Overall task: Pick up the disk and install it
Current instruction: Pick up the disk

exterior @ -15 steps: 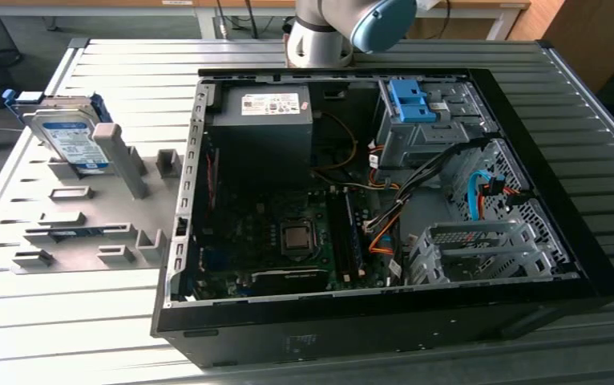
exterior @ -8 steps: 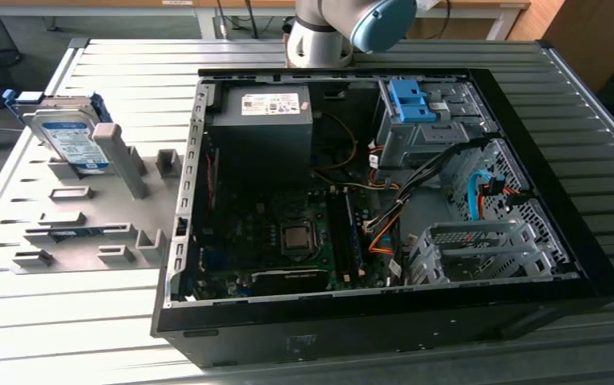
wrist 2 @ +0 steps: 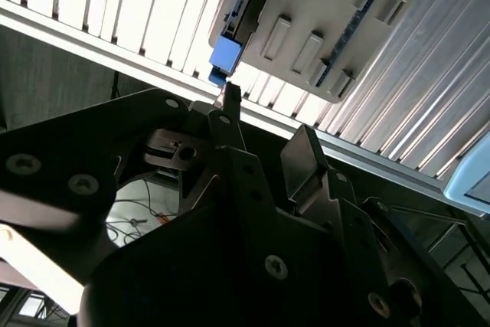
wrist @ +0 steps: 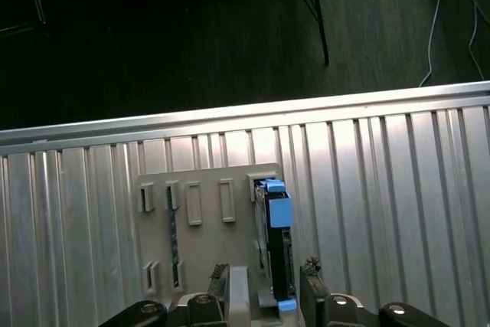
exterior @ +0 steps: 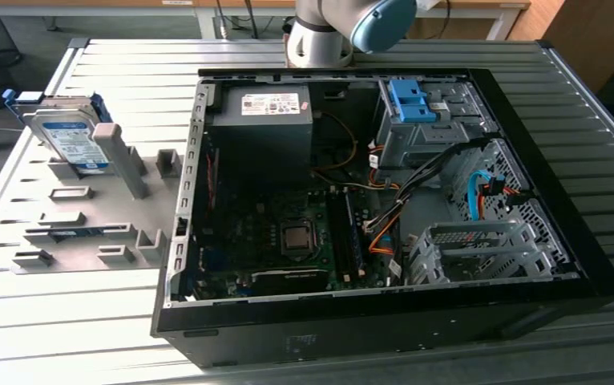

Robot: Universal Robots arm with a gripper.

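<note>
The disk (exterior: pixel 66 136) stands on edge in a grey slotted holder (exterior: pixel 82 216) on the slatted table, at the exterior view's left. Its label and blue side rails show. In the first wrist view I look down on the disk (wrist: pixel 277 243) edge-on, blue rail uppermost. My gripper (wrist: pixel 265 272) is open, and its two dark fingertips (wrist: pixel 310 268) appear on either side of the disk, apart from it. In the second wrist view the gripper (wrist 2: pixel 266 116) points toward the disk (wrist 2: pixel 243 5) and the holder plate (wrist 2: pixel 329 13), with nothing between the fingers.
An open black computer case (exterior: pixel 563 265) lies on the table in the middle of the exterior view. Inside are a grey power supply box (exterior: pixel 264 120), a bare blue bracket (exterior: pixel 412 100), a metal drive cage (exterior: pixel 478 249) and cables. The arm (exterior: pixel 334 28) rises behind the case.
</note>
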